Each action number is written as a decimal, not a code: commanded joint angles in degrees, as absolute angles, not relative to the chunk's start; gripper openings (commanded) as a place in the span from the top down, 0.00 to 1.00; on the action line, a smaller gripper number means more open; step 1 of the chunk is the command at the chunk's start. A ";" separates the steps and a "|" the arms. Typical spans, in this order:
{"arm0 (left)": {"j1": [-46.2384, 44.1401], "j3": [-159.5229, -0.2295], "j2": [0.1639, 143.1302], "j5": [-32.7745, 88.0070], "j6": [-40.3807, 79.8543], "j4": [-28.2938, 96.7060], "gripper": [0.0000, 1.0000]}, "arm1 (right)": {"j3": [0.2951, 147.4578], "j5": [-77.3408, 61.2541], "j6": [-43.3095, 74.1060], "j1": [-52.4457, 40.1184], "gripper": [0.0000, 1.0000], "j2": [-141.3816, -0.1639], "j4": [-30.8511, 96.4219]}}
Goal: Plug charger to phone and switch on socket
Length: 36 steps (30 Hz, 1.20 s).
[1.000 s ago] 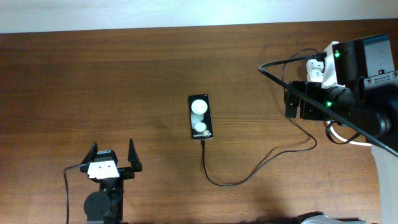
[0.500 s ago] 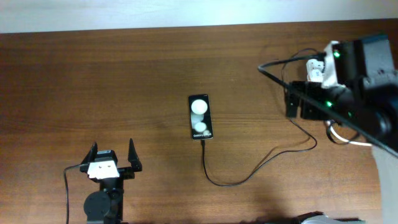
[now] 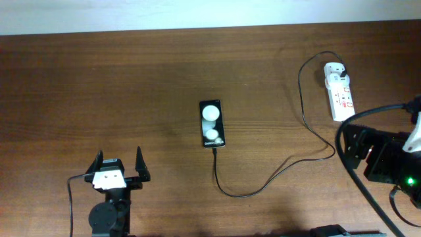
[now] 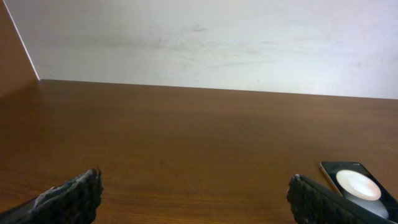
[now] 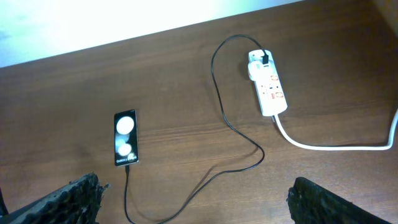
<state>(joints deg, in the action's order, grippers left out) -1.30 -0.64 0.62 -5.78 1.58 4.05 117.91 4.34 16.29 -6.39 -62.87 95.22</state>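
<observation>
Overhead top-down, wrists forward; common phone (image 3: 212,124)

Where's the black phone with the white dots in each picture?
Overhead: the phone lies in the middle of the table.
Left wrist: part of it shows at the bottom right.
Right wrist: left of centre, in the lower half.
Shared landmark: the pale wall along the table's far edge, at the top of every view.

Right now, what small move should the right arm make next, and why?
Probably keep retreating to rest. The charger cable already meets the phone's lower edge, its adapter sits in the power strip, and the open right gripper, over that strip a second ago, is now clear of it. Whether the strip is on is unreadable.
</observation>
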 commanded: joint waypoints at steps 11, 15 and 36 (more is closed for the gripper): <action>-0.95 -0.51 0.45 -5.76 2.13 4.21 0.01 | 105.34 3.22 17.65 -5.85 0.01 -48.05 90.80; -0.95 -0.51 0.45 -5.76 2.13 4.21 0.01 | 83.50 0.71 17.63 -5.85 0.01 -38.13 75.90; -0.95 -0.51 0.45 -5.76 2.13 4.21 0.01 | 38.39 -8.49 20.43 -1.50 0.02 -1.34 35.07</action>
<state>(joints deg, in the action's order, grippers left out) -1.30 -0.64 0.69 -5.78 1.58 4.05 39.05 -7.66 19.79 -1.80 -3.27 35.29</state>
